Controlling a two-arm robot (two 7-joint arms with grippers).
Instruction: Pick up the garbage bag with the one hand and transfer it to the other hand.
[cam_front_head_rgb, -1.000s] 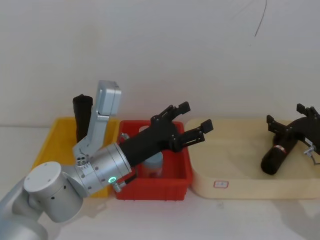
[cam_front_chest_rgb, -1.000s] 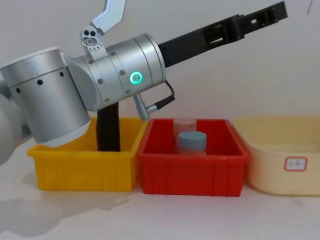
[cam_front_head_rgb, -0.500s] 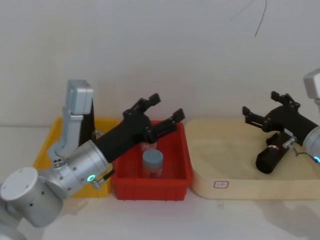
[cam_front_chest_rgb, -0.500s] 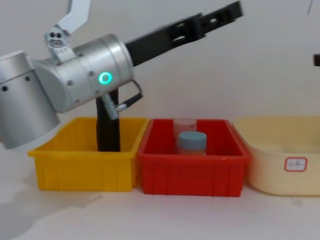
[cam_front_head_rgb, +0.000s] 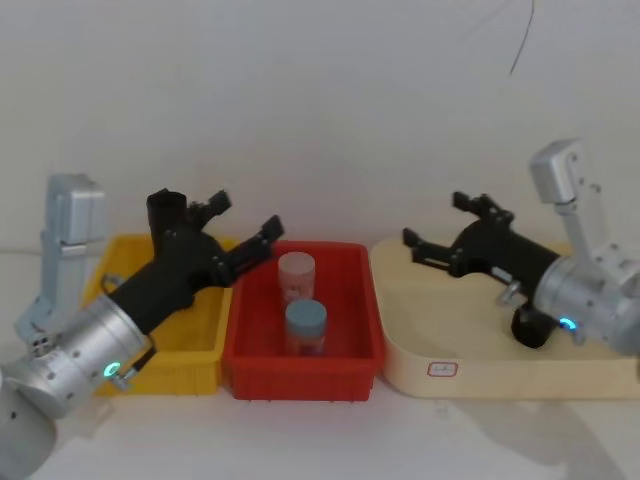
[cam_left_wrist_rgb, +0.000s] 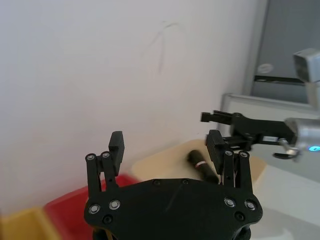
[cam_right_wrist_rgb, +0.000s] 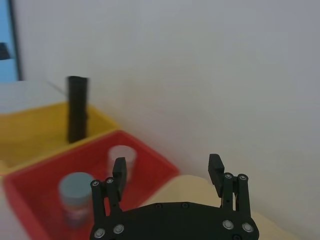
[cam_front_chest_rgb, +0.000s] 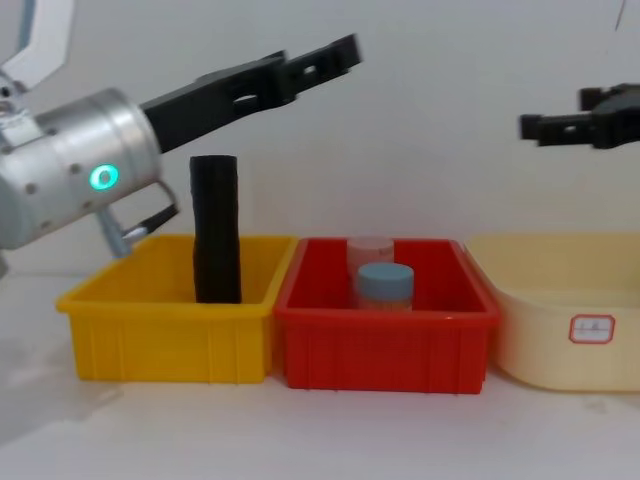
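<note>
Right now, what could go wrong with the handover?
The open left end effector hovers by the upright plain black plastic roll in the yellow bin; it might tip or grab this wrong one.
The red-labelled glossy black garbage bag roll lies sideways in the beige tray near the right end effector; it may roll.

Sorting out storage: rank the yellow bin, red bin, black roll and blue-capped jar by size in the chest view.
1. Yellow bin and red bin: alike, unranked.
2. Black roll, upright in the yellow bin.
3. Blue-capped jar, lower part hidden.
</note>
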